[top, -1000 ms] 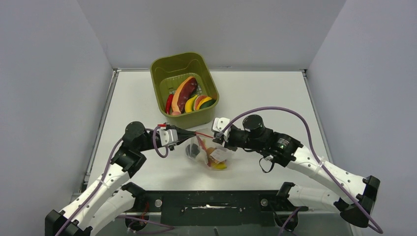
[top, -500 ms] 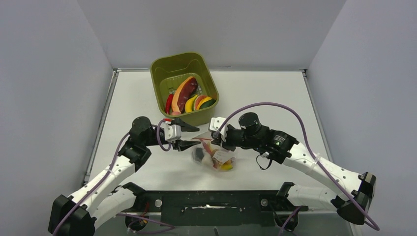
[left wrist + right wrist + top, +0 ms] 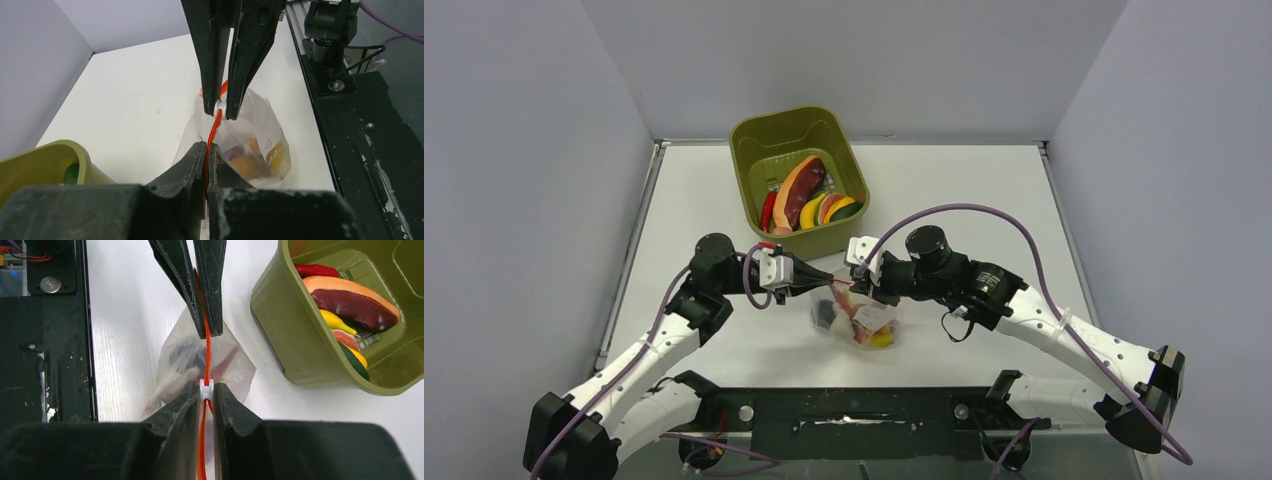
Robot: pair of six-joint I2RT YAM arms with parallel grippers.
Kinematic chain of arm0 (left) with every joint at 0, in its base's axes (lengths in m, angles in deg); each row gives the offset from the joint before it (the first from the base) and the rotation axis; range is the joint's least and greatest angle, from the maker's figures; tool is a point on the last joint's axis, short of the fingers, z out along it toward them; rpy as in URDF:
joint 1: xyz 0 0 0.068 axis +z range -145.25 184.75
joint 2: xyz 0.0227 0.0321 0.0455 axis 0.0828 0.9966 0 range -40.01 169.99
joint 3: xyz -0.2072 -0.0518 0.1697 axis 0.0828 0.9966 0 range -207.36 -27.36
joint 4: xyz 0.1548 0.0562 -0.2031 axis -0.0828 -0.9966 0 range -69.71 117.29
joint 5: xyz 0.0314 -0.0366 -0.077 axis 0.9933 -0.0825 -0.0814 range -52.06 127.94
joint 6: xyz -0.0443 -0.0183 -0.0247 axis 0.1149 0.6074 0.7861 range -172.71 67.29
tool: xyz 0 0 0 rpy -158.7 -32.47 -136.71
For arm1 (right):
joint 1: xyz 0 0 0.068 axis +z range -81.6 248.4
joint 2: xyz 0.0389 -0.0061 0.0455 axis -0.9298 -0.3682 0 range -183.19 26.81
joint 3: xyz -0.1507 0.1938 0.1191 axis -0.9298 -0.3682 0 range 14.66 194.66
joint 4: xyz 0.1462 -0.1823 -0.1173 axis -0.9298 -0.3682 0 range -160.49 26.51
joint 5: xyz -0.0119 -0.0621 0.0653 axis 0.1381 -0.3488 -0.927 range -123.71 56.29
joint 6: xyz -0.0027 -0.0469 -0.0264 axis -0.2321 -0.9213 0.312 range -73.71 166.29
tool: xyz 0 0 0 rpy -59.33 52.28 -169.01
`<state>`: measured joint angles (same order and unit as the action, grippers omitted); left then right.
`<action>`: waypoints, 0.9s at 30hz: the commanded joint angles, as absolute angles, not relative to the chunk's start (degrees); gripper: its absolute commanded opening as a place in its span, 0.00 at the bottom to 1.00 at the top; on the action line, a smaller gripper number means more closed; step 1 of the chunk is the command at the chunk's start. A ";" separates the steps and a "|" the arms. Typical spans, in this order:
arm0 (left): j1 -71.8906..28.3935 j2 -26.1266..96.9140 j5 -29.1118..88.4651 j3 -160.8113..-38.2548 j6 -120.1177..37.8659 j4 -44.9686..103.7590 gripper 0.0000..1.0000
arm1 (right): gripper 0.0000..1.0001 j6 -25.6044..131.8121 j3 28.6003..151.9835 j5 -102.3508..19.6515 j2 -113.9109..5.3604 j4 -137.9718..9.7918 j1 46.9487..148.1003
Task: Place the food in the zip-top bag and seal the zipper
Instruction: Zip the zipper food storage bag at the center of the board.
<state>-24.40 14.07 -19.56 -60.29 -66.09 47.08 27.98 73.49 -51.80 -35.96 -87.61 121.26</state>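
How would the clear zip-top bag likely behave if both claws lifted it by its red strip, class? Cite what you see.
Probably floppy: the zip-top bag creases and sags below the zipper, which the left claw and right claw pinch. Likely bottom-heavy: the food bunches at its bottom. It might slip, since only the thin strip is gripped.

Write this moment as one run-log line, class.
left tool: shut on zipper | right tool: shut on slider | bag: food inside | bin: more food
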 commanded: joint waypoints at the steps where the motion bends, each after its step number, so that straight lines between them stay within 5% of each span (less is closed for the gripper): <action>1: -24.45 11.92 -15.61 -66.65 -74.14 36.98 0.00 | 0.00 27.29 76.35 -51.16 -34.66 -85.56 121.16; 27: -18.76 2.09 10.86 -67.78 -71.77 27.78 0.00 | 0.00 24.40 77.69 -39.80 -24.59 -103.92 116.81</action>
